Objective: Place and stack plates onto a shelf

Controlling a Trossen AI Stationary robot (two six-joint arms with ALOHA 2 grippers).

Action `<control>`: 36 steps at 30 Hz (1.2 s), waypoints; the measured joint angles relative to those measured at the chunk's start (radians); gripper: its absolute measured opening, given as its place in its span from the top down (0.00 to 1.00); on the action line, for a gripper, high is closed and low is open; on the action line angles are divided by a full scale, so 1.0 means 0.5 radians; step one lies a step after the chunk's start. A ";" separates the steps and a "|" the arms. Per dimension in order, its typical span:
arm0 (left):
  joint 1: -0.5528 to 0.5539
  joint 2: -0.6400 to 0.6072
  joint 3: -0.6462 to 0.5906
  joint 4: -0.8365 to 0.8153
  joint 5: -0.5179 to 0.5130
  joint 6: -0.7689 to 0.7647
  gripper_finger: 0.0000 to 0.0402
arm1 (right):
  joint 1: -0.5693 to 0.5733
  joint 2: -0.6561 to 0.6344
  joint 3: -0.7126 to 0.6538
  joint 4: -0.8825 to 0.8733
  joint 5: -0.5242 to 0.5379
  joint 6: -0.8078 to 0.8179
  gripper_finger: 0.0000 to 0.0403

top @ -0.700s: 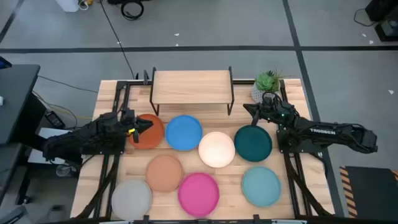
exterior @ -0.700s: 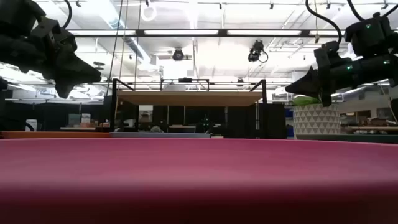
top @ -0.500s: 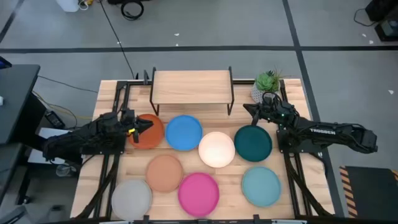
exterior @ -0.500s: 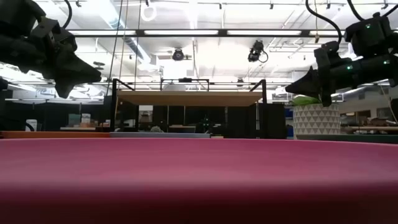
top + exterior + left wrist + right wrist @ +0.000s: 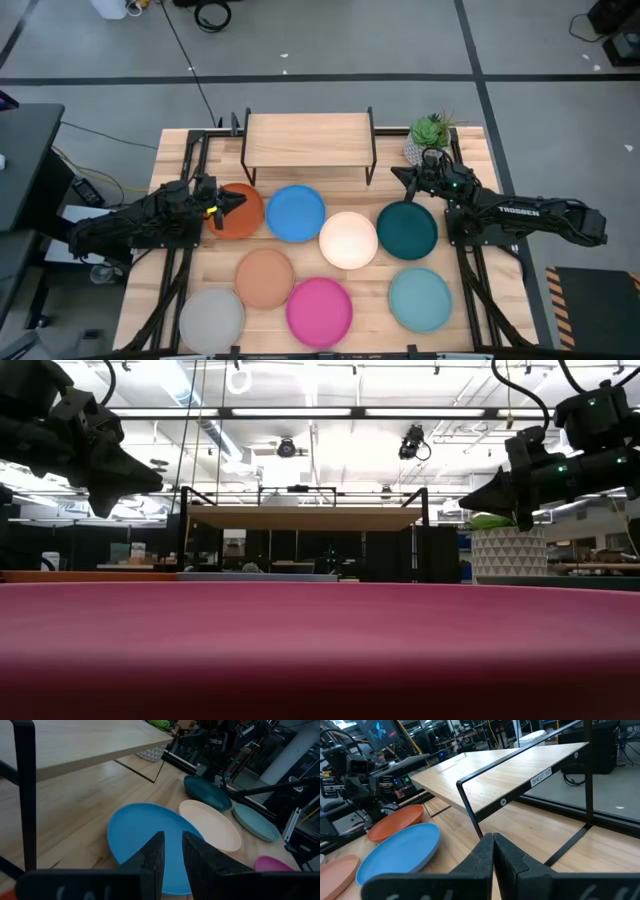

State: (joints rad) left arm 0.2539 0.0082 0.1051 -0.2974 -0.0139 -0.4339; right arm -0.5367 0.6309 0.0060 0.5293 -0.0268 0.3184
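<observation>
The shelf (image 5: 308,138) stands at the table's far middle and nothing lies on it. Eight plates lie flat on the table: orange (image 5: 246,214), blue (image 5: 296,213), cream (image 5: 348,240), dark teal (image 5: 408,229), tan (image 5: 265,278), magenta (image 5: 319,309), light teal (image 5: 420,298), grey (image 5: 212,318). My left gripper (image 5: 238,200) hovers over the orange plate, empty, its fingers a narrow gap apart (image 5: 173,845), pointing toward the blue plate (image 5: 145,840). My right gripper (image 5: 396,176) is shut and empty (image 5: 493,840), raised above the table near the shelf's right legs, just beyond the dark teal plate.
A potted plant (image 5: 430,135) in a white pot stands at the far right, beside the shelf and close to my right arm. In the low view the magenta plate's rim (image 5: 320,650) fills the foreground. Black frame rails run along both table sides.
</observation>
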 joint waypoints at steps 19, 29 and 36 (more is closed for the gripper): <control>0.000 0.001 0.000 0.000 0.000 0.000 0.82 | 0.000 0.000 0.000 0.000 0.000 0.000 0.96; 0.001 0.003 -0.009 0.601 -0.202 0.006 0.82 | 0.000 0.001 0.000 0.008 0.001 0.006 0.96; 0.001 0.008 -0.005 1.360 -0.412 -0.429 0.82 | 0.001 0.008 0.000 0.629 -0.087 0.739 0.96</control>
State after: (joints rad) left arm 0.2543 0.0124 0.1028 0.3826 -0.2199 -0.6483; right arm -0.5363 0.6348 0.0060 0.8436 -0.0704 0.6880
